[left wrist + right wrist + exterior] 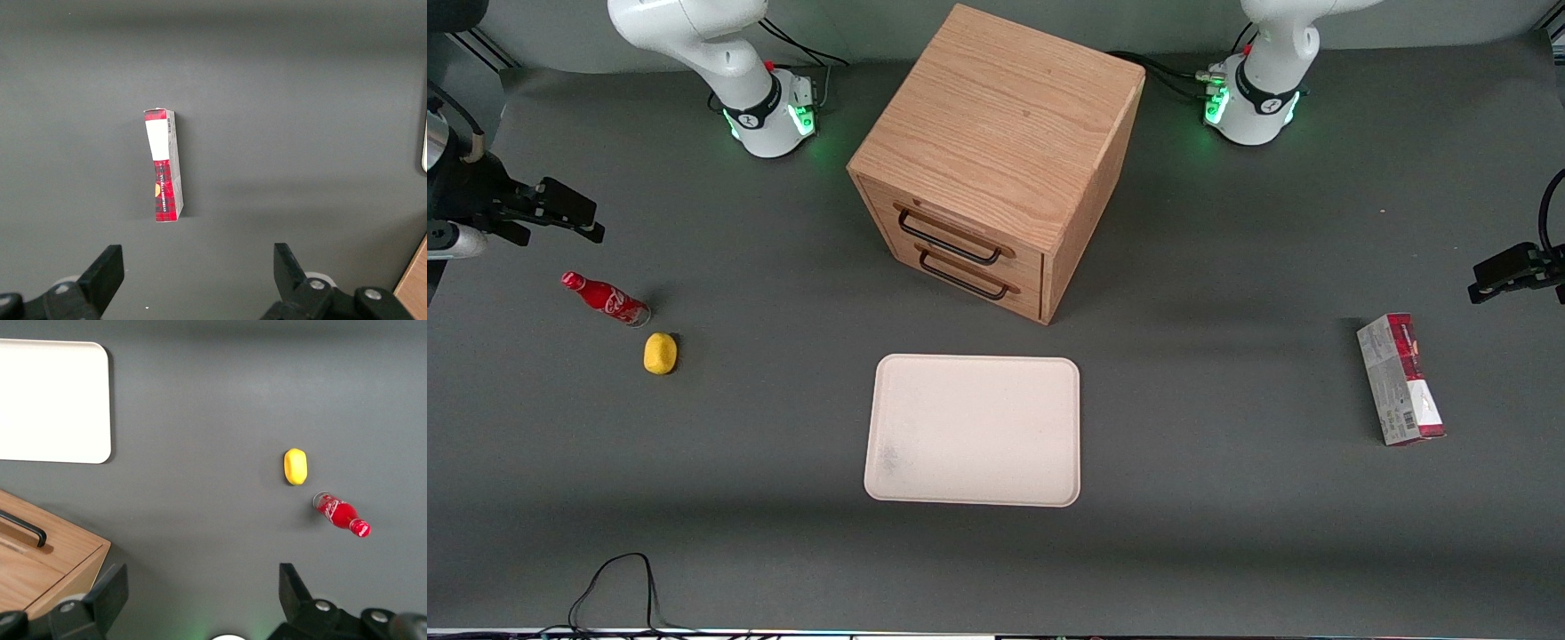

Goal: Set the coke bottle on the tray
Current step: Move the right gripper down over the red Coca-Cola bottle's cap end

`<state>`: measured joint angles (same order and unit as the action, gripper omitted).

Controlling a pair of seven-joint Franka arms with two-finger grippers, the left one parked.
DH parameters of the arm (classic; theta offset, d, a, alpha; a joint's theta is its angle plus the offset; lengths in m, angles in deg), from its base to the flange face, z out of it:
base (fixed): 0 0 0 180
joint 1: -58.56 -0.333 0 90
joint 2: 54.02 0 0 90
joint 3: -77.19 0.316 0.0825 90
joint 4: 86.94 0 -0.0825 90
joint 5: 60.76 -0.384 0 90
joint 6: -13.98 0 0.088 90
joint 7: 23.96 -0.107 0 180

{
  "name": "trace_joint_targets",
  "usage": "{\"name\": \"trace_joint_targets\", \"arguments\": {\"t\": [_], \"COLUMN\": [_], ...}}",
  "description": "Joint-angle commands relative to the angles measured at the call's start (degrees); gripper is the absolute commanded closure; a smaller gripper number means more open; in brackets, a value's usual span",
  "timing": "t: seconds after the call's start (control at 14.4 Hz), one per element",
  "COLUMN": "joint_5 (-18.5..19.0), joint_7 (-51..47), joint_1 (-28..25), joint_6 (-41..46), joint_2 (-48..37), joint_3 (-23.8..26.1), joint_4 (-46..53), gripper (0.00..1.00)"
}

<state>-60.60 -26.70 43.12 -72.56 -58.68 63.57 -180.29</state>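
Observation:
The coke bottle (605,300), small and red with white script, is on the dark table toward the working arm's end; it also shows in the right wrist view (341,514). The cream-white tray (974,431) lies flat in front of the drawer cabinet, nearer the front camera, with nothing on it; it also shows in the right wrist view (53,400). My right gripper (583,218) hangs above the table, a little farther from the front camera than the bottle and apart from it. In the right wrist view the gripper (202,583) is open and empty.
A small yellow lump (660,353) lies beside the bottle, nearer the front camera (295,466). The wooden drawer cabinet (996,160) stands mid-table with both drawers shut. A red-and-grey carton (1400,378) lies toward the parked arm's end (165,167).

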Motion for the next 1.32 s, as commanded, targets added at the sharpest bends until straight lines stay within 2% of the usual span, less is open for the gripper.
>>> {"name": "trace_joint_targets", "arguments": {"t": [0.0,0.28,0.42,0.49,0.56,0.83,1.11,1.25], "joint_5": [-1.0,-0.4,0.5,2.9,4.7,6.9,7.0,6.9], "joint_7": [-1.2,0.8,6.1,7.3,10.7,21.2,28.3,29.2], "joint_1": [0.1,0.2,0.1,0.1,0.1,0.1,0.1,0.1], "joint_6": [1.8,1.8,1.8,0.3,-2.8,-17.7,-33.7,-38.2], "joint_2": [1.0,1.0,0.2,-0.6,-1.5,-5.7,-5.4,-4.7], "joint_3": [0.2,-0.8,-4.1,-6.4,-8.9,-18.9,-26.3,-27.8], "joint_4": [1.9,1.2,-2.6,-5.2,-8.4,-23.9,-35.9,-39.8], "gripper": [0.00,0.00,0.00,0.00,0.00,0.00,0.00,0.00]}}
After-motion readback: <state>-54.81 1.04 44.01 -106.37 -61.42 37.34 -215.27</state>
